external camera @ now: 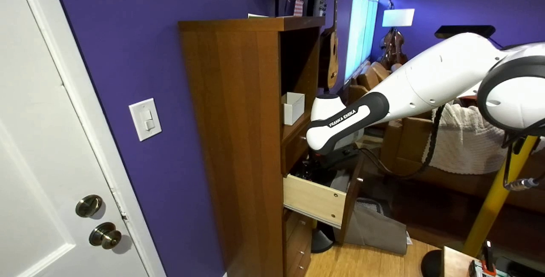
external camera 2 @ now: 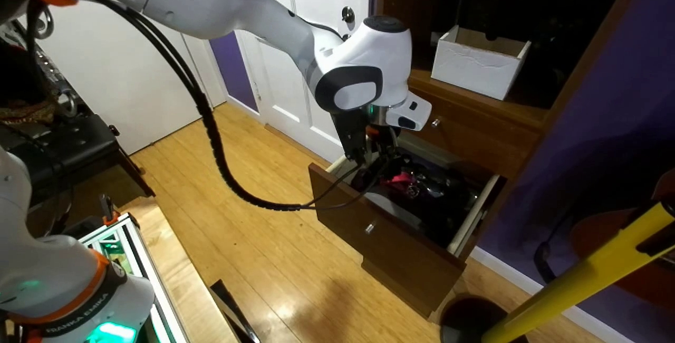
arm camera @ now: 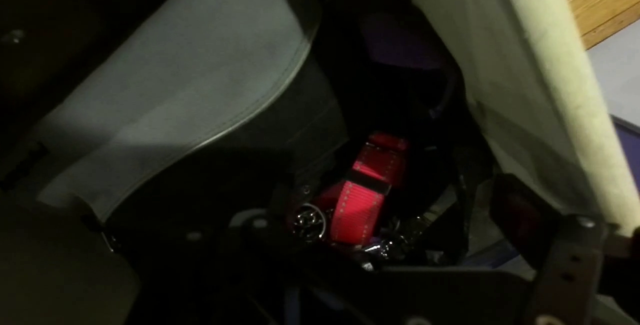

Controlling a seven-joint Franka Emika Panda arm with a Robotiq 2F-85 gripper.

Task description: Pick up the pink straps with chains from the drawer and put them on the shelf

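The pink strap [arm camera: 361, 205] lies in the open drawer [external camera 2: 385, 243], with a black loop around it. Shiny chain links [arm camera: 308, 221] and a metal ring are beside it. The strap also shows in an exterior view [external camera 2: 401, 180]. My gripper [arm camera: 395, 205] is open and low over the drawer, with the strap between its fingers toward the left one. In an exterior view the gripper [external camera 2: 376, 154] is at the drawer's door-side end. The strap's lower end is hidden behind the gripper. The shelf [external camera: 296, 127] is the open board above the drawers, also seen in an exterior view [external camera 2: 530, 105].
A white box [external camera 2: 477, 63] stands on the shelf. The drawer also holds a grey pouch [arm camera: 200, 65] and dark items. The drawer's pale side wall [arm camera: 545, 65] is close to the right finger. A closed drawer [external camera 2: 474, 126] lies above. A yellow pole [external camera 2: 580, 274] stands nearby.
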